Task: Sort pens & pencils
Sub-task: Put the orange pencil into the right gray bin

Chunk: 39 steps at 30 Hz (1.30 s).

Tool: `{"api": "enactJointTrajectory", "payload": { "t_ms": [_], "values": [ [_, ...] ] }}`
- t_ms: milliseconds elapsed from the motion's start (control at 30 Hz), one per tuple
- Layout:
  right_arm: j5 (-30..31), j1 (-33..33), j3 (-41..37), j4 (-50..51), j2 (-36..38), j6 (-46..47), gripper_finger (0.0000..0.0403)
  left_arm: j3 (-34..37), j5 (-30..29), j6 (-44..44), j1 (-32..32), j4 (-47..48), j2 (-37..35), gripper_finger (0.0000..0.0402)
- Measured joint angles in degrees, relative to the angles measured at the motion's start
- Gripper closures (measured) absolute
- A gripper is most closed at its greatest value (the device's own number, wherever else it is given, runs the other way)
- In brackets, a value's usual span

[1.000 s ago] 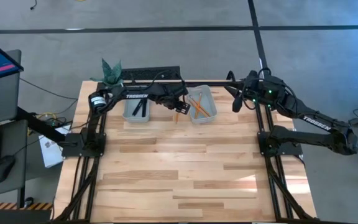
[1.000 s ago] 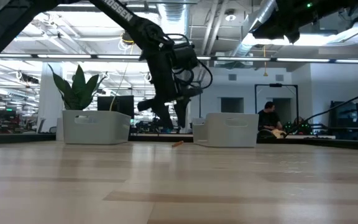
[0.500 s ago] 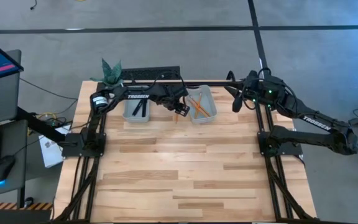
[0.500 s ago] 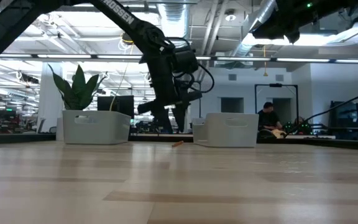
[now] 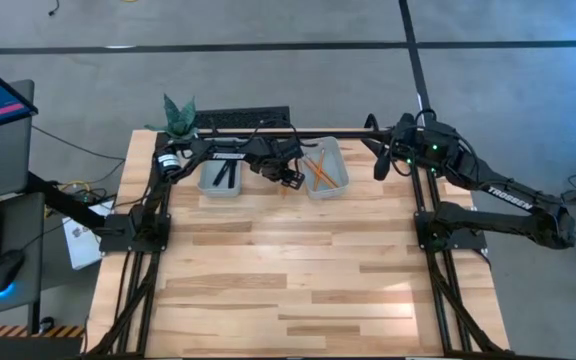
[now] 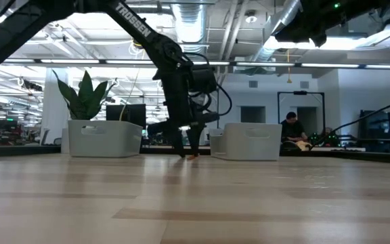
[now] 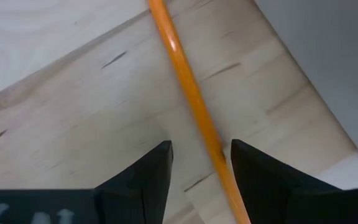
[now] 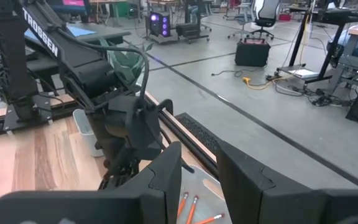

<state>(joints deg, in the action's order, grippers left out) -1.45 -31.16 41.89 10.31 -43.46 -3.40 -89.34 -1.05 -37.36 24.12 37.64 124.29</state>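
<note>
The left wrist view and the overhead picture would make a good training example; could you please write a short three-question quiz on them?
1. True or false: the left gripper is open, its fingers straddling a pencil lying on the table.
2. Which bin holds pencils: A, the left bin, or B, the right bin?
3. Where is the right gripper?

Key
1. True.
2. B; the left bin holds pens.
3. Raised near the table's far right corner, close to the right bin.

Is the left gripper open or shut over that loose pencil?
Open. The left gripper hangs over the pencil lying flat on the table, its fingers apart on either side.
</note>
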Motion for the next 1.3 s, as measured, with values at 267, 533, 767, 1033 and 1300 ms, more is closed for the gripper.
{"api": "enactJointTrajectory", "payload": {
  "t_ms": [267, 533, 767, 1033, 1300],
  "values": [
    [0.01, -0.08, 0.02, -0.02, -0.01, -0.02, 0.0281, -0.59, 0.29, -0.15, 0.26, 3.05, 0.26, 0.0239],
    [0.01, -0.08, 0.02, -0.03, -0.02, -0.03, 0.0281, -0.63, 0.46, -0.73, 0.45, 5.56, 0.28, 0.0239],
    [0.01, -0.08, 0.02, -0.04, -0.02, -0.02, 0.0281, -2.46, -0.26, -0.94, 0.46, 10.09, 0.60, 0.0239],
    [0.01, -0.08, 0.02, -0.07, -0.01, -0.02, 0.0281, -7.73, -8.05, 1.58, 0.54, 20.70, 0.84, 0.0239],
    [0.01, -0.07, 0.02, -0.07, -0.02, -0.02, 0.0281, -7.73, -7.64, 6.40, 0.63, 19.69, 1.88, 0.0239]
  ]
}}
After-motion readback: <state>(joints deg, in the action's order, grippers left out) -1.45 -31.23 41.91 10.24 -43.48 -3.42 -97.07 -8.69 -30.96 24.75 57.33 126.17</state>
